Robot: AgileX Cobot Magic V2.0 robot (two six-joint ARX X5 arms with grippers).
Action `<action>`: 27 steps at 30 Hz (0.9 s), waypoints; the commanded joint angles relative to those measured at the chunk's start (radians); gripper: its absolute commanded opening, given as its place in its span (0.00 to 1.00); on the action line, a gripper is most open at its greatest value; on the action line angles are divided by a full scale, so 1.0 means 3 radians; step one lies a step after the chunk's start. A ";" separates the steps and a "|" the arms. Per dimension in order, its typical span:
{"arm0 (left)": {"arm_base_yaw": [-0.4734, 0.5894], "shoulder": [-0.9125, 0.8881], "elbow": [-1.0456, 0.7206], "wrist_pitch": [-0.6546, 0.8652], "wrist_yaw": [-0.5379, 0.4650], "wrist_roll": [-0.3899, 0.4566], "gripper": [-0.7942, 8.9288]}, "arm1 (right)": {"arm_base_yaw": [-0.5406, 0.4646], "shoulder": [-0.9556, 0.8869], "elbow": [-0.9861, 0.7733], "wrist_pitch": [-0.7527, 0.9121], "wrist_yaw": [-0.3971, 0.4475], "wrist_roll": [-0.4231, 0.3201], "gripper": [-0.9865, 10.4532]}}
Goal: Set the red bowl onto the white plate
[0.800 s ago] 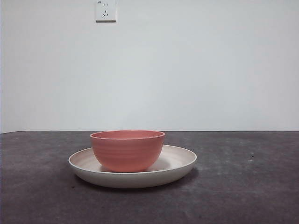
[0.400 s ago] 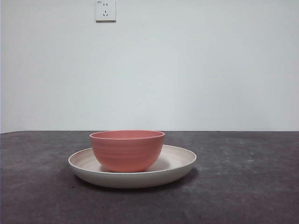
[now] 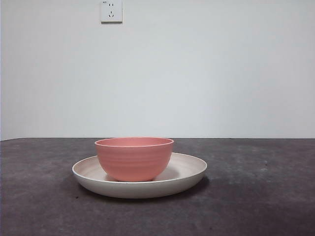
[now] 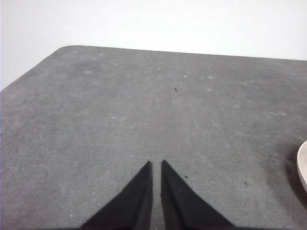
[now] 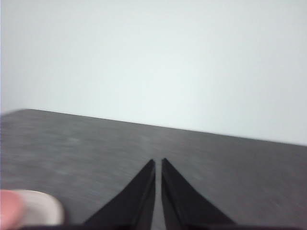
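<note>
The red bowl (image 3: 134, 158) stands upright inside the white plate (image 3: 189, 173) on the dark table, left of the middle in the front view. No gripper shows in the front view. My left gripper (image 4: 156, 164) is shut and empty over bare table, with a sliver of the plate's rim (image 4: 303, 165) at the side edge of its view. My right gripper (image 5: 158, 162) is shut and empty, away from the dishes; the bowl's edge (image 5: 8, 209) and the plate's rim (image 5: 45, 211) show blurred in a corner of its view.
The dark grey table (image 3: 256, 196) runs back to a white wall. A white wall socket (image 3: 111, 11) sits high on the wall. The table's rounded far corner (image 4: 62, 48) shows in the left wrist view.
</note>
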 commanded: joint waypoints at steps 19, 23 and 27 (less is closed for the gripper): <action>0.0004 -0.0006 -0.0067 -0.0020 -0.0022 0.0027 0.11 | -0.0142 -0.0214 -0.0857 -0.0268 0.1176 -0.0079 0.10; 0.0003 -0.0006 -0.0067 -0.0022 -0.0020 0.0027 0.11 | -0.0134 -0.0219 -0.0857 -0.0270 0.1166 -0.0080 0.10; 0.0003 -0.0006 -0.0067 -0.0022 -0.0020 0.0027 0.11 | -0.0128 -0.0219 -0.0857 -0.0271 0.1129 -0.0076 0.10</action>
